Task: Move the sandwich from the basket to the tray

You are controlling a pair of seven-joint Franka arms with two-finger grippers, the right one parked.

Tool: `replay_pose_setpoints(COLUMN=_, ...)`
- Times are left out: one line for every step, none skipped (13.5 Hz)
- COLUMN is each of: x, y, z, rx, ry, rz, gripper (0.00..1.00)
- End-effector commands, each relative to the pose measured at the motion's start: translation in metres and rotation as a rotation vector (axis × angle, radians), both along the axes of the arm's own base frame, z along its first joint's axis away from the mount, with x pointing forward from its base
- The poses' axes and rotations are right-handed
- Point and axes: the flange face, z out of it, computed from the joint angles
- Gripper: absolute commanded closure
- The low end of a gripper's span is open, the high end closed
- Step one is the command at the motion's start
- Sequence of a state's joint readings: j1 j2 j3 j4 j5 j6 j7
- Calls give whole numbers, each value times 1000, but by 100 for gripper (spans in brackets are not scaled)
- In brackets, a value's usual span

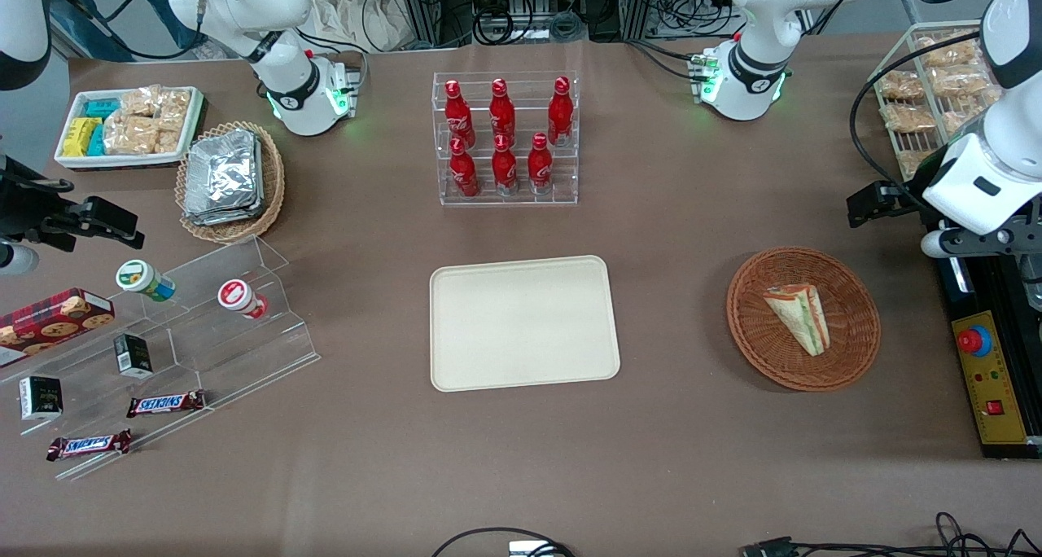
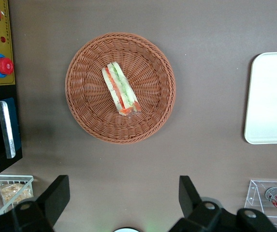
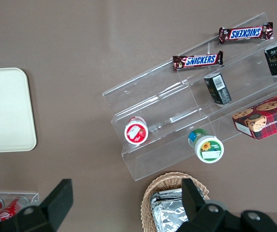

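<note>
Tray (image 1: 521, 374) — flat cream-beige rectangular plastic, rounded corners, low rim. Bare; lies mid-table, well apart from the basket, which sits toward the working arm's end.

Basket (image 1: 855, 353) — round, shallow, reddish-brown woven wicker. Holds one item only.

Gripper (image 2: 123, 195) — left arm's black two-finger tool, raised high over the table just beside the basket rim. Fingers spread wide, nothing between them.

Sandwich (image 1: 799, 316) — small triangular wedge of pale bread, green and orange-pink filling, clear-wrapped. Lies near the basket's middle, the filling edge showing upward in the wrist view. Judged light, soft and easily crushed; the film is likely slippery. Best hold is probably across the two bread faces near the wedge's thicker end, with gentle closure so the layers do not squeeze out.
</note>
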State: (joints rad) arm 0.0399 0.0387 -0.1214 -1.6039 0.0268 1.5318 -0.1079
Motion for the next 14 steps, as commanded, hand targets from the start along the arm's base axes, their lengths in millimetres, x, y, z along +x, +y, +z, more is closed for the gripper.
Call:
replay_pose_setpoints(x=-4, y=-1, z=1, rx=-8, ry=-9, rz=2, gripper=0)
replay_pose_setpoints(x=-4, y=-1, z=1, rx=-5, ry=-9, rz=1, gripper=0)
replay_pose_setpoints(x=-3, y=-1, z=1, rx=-5, ry=-9, rz=1, gripper=0)
replay_pose_setpoints(x=-4, y=-1, z=1, rx=-5, ry=-9, rz=1, gripper=0)
replay_pose_setpoints(x=-4, y=-1, z=1, rx=-5, ry=-9, rz=1, gripper=0)
replay_pose_setpoints(x=-3, y=-1, z=1, rx=-5, ry=-9, rz=1, gripper=0)
replay_pose_setpoints(x=-3, y=-1, z=0, rx=-5, ry=-7, rz=0, gripper=0)
replay_pose_setpoints(x=-4, y=-1, z=1, rx=-4, ry=-8, rz=0, gripper=0)
replay_pose_setpoints(x=-3, y=0, z=0, rx=-1, ry=-6, rz=-1, gripper=0)
replay_pose_setpoints(x=-3, y=0, z=-1, rx=-1, ry=-5, rz=-5, gripper=0)
replay_pose_setpoints(x=-3, y=0, z=-2, rx=1, ry=-2, rz=-11, gripper=0)
replay_pose_setpoints(x=-3, y=0, z=-4, rx=1, ry=3, rz=-13, gripper=0)
replay_pose_setpoints(x=-2, y=2, z=-5, rx=1, ry=6, rz=-10, gripper=0)
replay_pose_setpoints(x=-2, y=4, z=-7, rx=1, ry=14, rz=-7, gripper=0)
